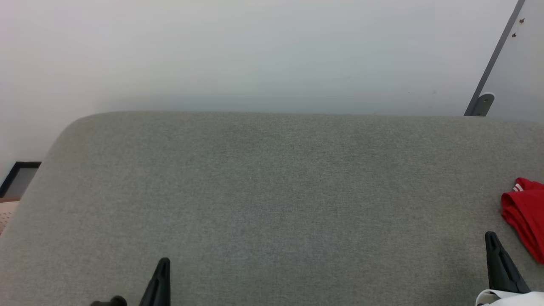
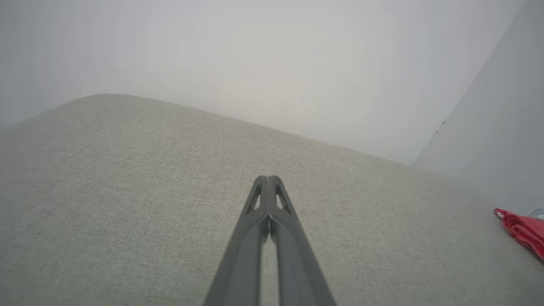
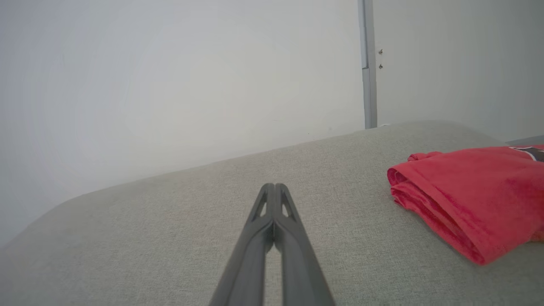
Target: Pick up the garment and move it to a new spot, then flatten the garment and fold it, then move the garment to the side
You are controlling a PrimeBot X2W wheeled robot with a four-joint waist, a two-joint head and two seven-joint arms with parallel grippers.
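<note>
Fingers (image 2: 242,263) of the left gripper (image 2: 267,179) lie pressed together in the left wrist view, with the tips touching and nothing between them. The right gripper (image 3: 275,186) is in the same condition in the right wrist view: both dark fingers meet at the tips and clamp no object. In the head view, the left gripper stands at the lower left and the right gripper at the lower right. Both point away from the robot over a grey woven upholstered surface (image 1: 272,191). The tips do not touch the fabric.

The garment (image 3: 467,191) lies on the same surface, to the right of the right gripper and slightly beyond its tips, apart from the fingers. It is red and folded into a compact layered stack, with a rounded fold facing the gripper. A fragment of black, white-outlined print shows at its far right edge. In the head view, the right frame edge cuts the garment, and red-and-white striped trim shows at its far corner. The garment is well apart from the left gripper.

The surface ends in a rounded far edge. Behind it stands a plain pale wall (image 1: 255,55). A grey metal strip (image 1: 495,59) runs up the wall at the far right, with two small dark fasteners (image 1: 517,27) beside it. A dark-framed panel (image 1: 19,178) sits at the left edge, beside the surface.
</note>
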